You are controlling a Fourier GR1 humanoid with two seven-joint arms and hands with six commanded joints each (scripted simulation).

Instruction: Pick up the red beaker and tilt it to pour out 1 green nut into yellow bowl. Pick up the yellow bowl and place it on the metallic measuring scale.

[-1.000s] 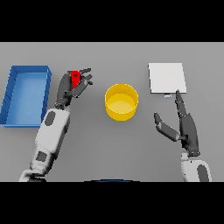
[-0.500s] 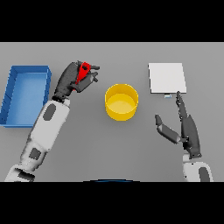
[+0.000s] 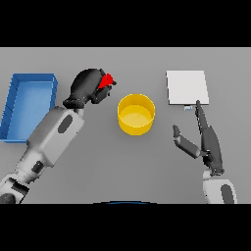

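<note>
Left of yellow bowl [image 3: 136,114] | left robot hand [image 3: 89,87] clasps red beaker [image 3: 105,81] | right robot hand [image 3: 203,142] spread, near scale [image 3: 187,87]

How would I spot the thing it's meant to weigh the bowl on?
Start at the round yellow bowl mid-table and look toward the robot's right hand. Just beyond its straight fingertips lies the flat, pale square measuring scale, the only white slab there.

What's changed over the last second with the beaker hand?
The left hand, shut on the red beaker, has carried it up and rightward toward the yellow bowl, turning so the hand now covers most of it. The bowl, blue bin, metallic scale and open right hand stayed put.
</note>
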